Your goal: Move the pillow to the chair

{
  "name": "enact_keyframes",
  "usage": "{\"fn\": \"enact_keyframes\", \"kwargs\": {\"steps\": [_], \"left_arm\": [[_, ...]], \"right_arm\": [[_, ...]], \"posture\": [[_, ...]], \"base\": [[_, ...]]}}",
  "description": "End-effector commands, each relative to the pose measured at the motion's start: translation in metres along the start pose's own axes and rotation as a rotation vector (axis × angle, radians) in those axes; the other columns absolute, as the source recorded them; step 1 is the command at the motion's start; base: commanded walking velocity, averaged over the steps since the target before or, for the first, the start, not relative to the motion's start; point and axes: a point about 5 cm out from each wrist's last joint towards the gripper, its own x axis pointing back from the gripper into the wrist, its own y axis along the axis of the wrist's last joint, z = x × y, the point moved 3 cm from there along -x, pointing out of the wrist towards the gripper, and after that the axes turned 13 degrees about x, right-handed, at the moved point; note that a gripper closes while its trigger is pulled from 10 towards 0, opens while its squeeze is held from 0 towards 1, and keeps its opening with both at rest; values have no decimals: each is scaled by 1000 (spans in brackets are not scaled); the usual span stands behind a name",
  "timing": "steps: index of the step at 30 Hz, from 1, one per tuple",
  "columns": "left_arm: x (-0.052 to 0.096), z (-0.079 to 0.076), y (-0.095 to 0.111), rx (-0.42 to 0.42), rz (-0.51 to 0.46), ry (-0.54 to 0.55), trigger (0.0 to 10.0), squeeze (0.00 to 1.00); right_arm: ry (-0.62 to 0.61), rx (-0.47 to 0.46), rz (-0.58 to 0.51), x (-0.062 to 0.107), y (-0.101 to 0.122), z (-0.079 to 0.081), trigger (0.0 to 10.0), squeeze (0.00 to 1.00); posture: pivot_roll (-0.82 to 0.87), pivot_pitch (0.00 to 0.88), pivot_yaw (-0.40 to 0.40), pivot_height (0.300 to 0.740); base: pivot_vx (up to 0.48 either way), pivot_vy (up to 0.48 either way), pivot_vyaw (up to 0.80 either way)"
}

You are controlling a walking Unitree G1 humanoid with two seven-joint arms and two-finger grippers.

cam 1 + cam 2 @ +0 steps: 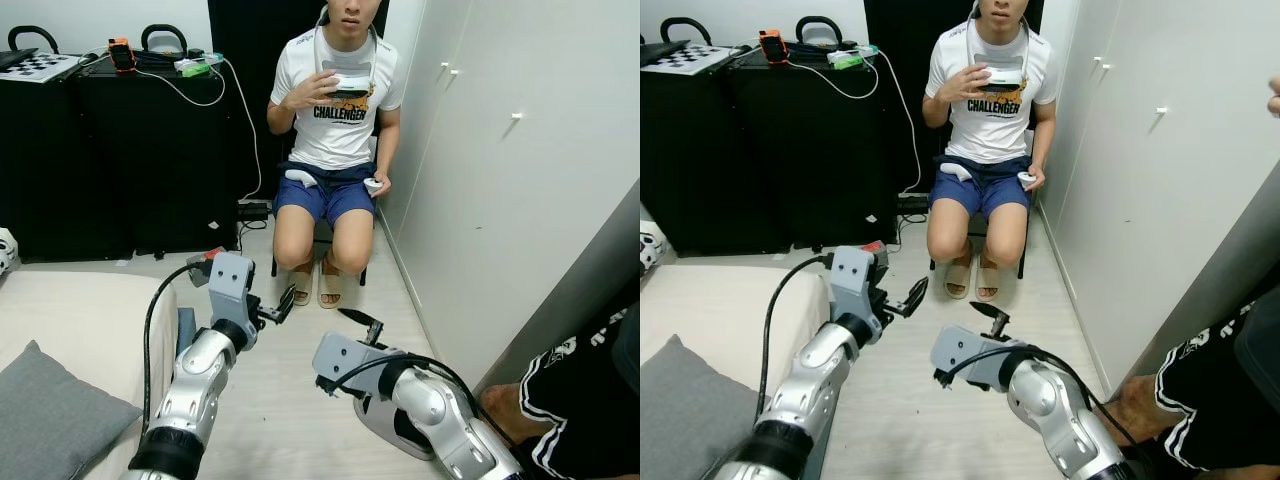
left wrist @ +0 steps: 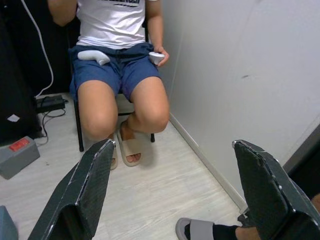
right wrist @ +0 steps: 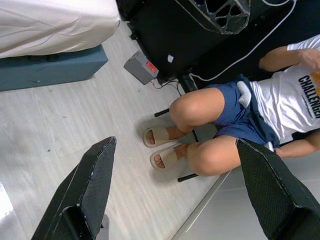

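Over the pale floor point(image 1: 300, 400), both hands were held open and empty: the left hand point(image 1: 280, 305) and right hand point(image 1: 362, 325). At the bed's point(image 1: 80, 310) near-left edge the grey pillow point(image 1: 50, 420) was seen, well apart from the chair point(image 1: 325, 235), occupied by a seated person point(image 1: 335, 140).

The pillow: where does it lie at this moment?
The grey pillow lies on the bed at the lower left of the left eye view, on the robot's left, beside the left arm and apart from the open left gripper.
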Motion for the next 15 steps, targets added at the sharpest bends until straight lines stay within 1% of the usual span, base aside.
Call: {"fn": "enact_keyframes", "kwargs": {"steps": [1,3,4,5,6,8,10,13,15], "left_arm": [[-2,0,-2,25,8,3,10000,0],[-4,-1,-2,20,8,0,10000,0],[-6,-3,0,15,6,-6,10000,0],[-13,-5,1,12,9,-8,10000,0],[-16,-6,3,10,9,-11,10000,0],[-18,-7,3,10,8,-12,10000,0],[-17,-6,5,12,-2,-12,10000,0],[-13,-2,11,26,-33,-5,10000,0],[-13,-1,14,33,-43,-3,10000,0]], "right_arm": [[-3,-2,3,-1,-3,-1,10000,0],[-3,-2,4,-2,-4,-3,10000,0],[-6,2,1,-3,-4,-5,10000,0],[-10,8,5,-6,-8,-11,10000,0],[-15,14,7,-8,-10,-15,10000,0],[-18,18,9,-10,-12,-18,10000,0],[-20,21,7,-10,-12,-20,10000,0],[-31,38,-8,-8,-6,-22,10000,0],[-36,44,-15,-7,-3,-22,10000,0]], "posture": [[15,0,-36,740],[16,0,-36,740],[19,0,-36,740],[22,0,-38,740],[23,0,-38,740],[23,0,-38,740],[23,0,-30,740],[9,0,-1,740],[5,0,4,740]], "base": [[0,0,0],[0,0,0],[0,0,0],[0,0,0],[0,0,0],[0,0,0],[0,0,0],[0,0,0],[0,0,0]]}}
